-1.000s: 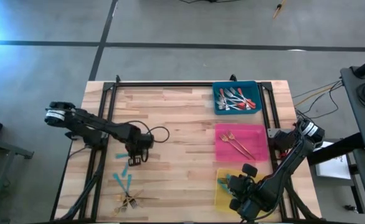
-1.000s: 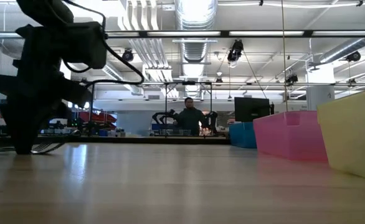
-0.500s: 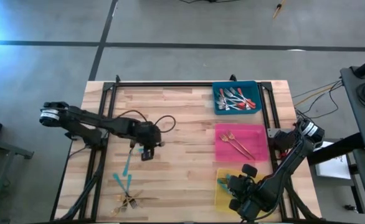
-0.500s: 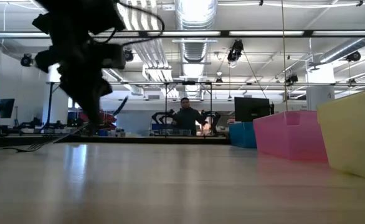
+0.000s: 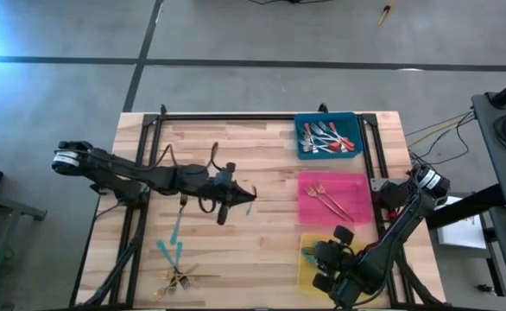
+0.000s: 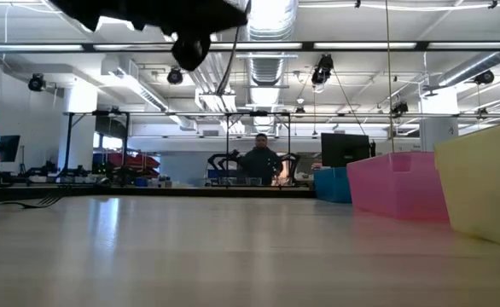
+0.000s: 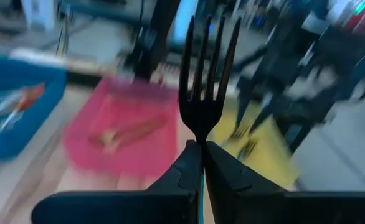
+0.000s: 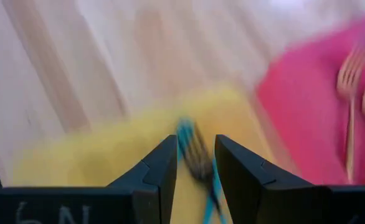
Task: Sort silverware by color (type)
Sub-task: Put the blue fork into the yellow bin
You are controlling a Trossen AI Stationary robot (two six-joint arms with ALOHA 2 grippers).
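My left gripper hangs over the middle of the table, pointing nearly level toward the trays, shut on a teal-handled fork. My right gripper stands open above the yellow tray, where a teal-handled fork lies below the gap between its fingers. The blue tray holds red-handled forks. The pink tray holds gold forks. Loose teal forks and gold forks lie flat on the table's near left. My left gripper pinches the fork at its neck, just behind the tines, between its two shut fingers. The fork stands crosswise to the fingers at their tips, its tines up and its handle hanging down. It is lifted clear of the table.
The three trays stand in a row along the table's right side, blue farthest, yellow nearest. A black frame runs along the table's far edge. A person stands far off in the room behind.
My left gripper has risen from the table's left part and gone toward the right, tipping from pointing down to nearly level. The teal-handled fork has come up with it, clear of the table.
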